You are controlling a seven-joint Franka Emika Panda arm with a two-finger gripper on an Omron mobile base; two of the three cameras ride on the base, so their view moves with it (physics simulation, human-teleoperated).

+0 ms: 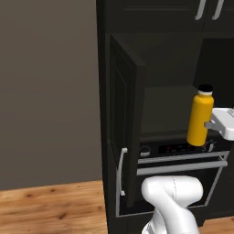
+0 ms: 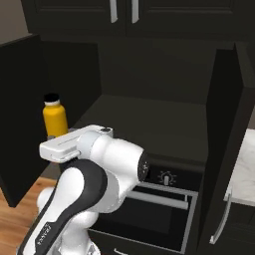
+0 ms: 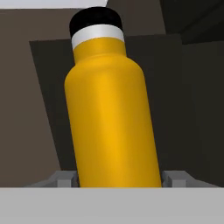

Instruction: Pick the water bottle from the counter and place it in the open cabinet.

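Note:
The water bottle [image 1: 200, 121], yellow-orange with a pale neck and black cap, is held nearly upright, leaning slightly, at the front of the open cabinet [image 1: 164, 107]. My gripper [image 1: 209, 124] is shut on its lower body from the right. In the right base view the water bottle [image 2: 55, 119] rises above my hand at the left side of the cabinet [image 2: 149, 117] opening. In the hand view the water bottle [image 3: 109, 118] stands between my fingertips [image 3: 64, 178], with the gripper [image 3: 118, 180] at its base. A strip of the counter [image 2: 245, 169] shows at the right edge.
The cabinet's left door [image 1: 123, 123] and right door [image 2: 224, 144] stand open on either side. A black oven [image 1: 183, 167] with a silver handle sits just under the compartment. Upper cupboards [image 2: 122, 12] with silver bar handles hang above. Wooden floor [image 1: 50, 210] lies at the left.

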